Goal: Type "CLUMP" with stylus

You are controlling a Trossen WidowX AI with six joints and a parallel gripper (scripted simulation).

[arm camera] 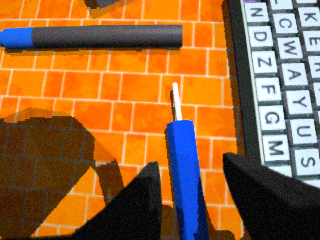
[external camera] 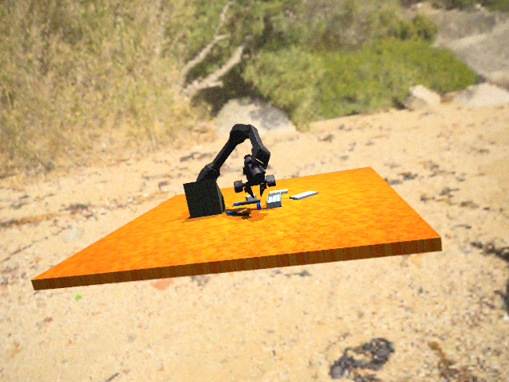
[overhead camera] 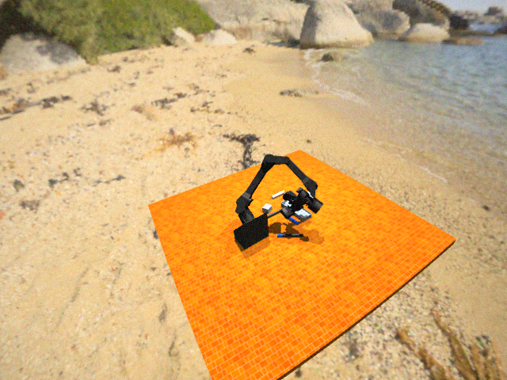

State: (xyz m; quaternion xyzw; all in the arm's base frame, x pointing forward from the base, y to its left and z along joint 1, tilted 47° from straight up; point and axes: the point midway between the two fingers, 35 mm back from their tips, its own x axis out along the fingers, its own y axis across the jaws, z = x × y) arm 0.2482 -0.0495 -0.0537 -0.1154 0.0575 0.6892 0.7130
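One gripper (overhead camera: 291,212) (external camera: 257,195) (arm camera: 190,165), parted, grasping nothing | blue stylus (overhead camera: 293,220) (external camera: 258,204) (arm camera: 185,175) at lower centre of wrist frame, between the fingertips, white tip upward | keyboard (overhead camera: 303,214) (external camera: 273,200) (arm camera: 280,75) at right side | dark pen (overhead camera: 275,213) (external camera: 246,203) (arm camera: 107,36) in upper left.

Blue stylus (arm camera: 186,170), seemingly white tip (arm camera: 176,102).

The stylus (overhead camera: 294,220) (external camera: 258,204) (arm camera: 185,175), with a blue barrel and a thin white tip, lies on the orange counter (overhead camera: 327,286) (external camera: 267,238) (arm camera: 125,115). In the wrist view it runs from bottom centre up to the middle, tip toward the top, just beside the keyboard (overhead camera: 303,214) (external camera: 273,199) (arm camera: 243,100). That fills the right side, dark-edged, its pale keys lettered in black; N, D, Z, F, G, M run down the nearest line.
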